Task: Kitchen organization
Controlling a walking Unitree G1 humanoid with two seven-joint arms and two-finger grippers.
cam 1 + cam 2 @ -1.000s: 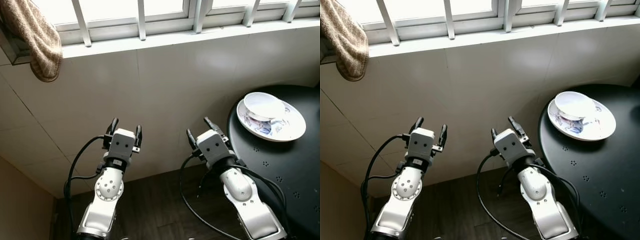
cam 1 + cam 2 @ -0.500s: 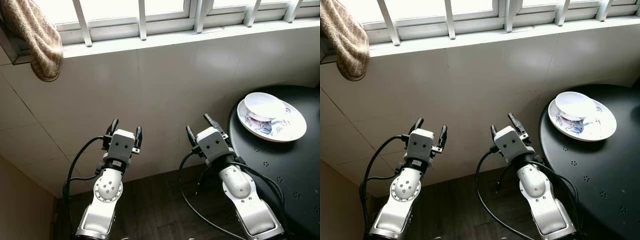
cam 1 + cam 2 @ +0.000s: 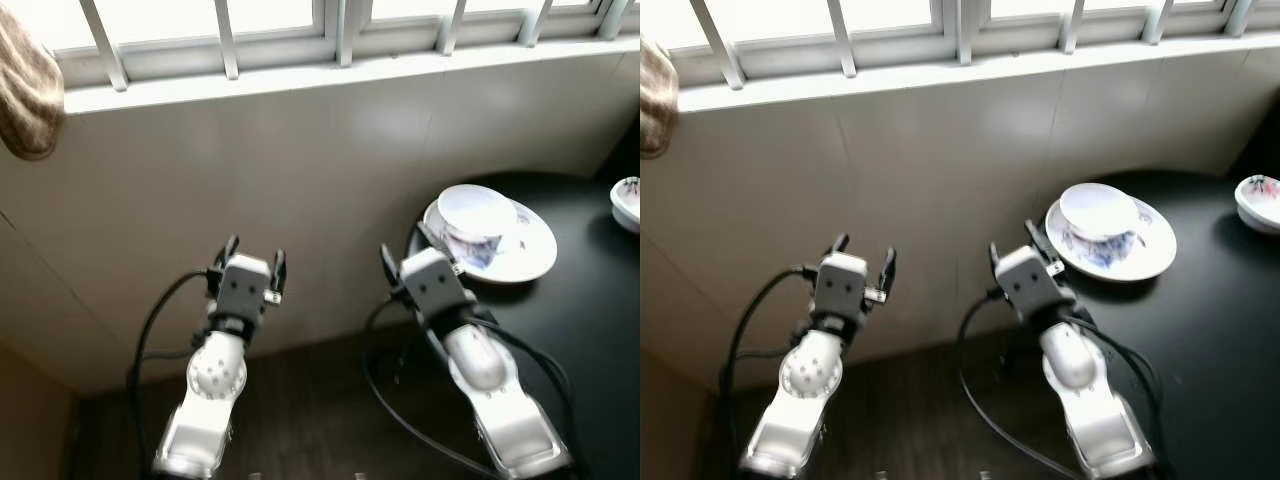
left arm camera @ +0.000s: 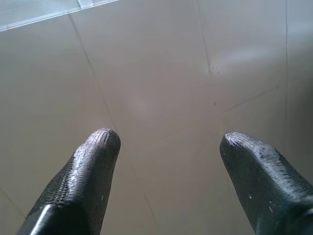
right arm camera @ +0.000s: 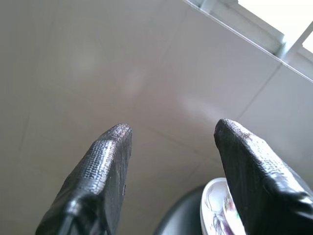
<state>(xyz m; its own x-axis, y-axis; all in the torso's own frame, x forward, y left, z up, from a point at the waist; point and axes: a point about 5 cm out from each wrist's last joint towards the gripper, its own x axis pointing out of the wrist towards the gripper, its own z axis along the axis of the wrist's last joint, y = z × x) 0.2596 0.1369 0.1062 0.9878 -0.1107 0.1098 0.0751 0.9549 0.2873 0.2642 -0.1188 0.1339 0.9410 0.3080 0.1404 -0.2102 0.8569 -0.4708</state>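
Right gripper [image 3: 408,248], fingers spread wide and empty, sits just beside the plate [image 3: 528,252]; the bowl [image 3: 477,212] rests on that plate. Your reach could clip the rim and tip it.

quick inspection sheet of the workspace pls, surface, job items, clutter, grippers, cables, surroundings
surface: round black table at the robot's right, against a tiled wall.
job's things: white bowl sitting on a patterned plate near the table's edge; small patterned bowl farther right.
clutter: nothing seen.
grippers: left gripper open, empty, in front of the wall; right gripper open, empty, close to the plate.
cables: black cables looped beside both arms.
surroundings: barred window above; beige towel hanging at left; dark floor.
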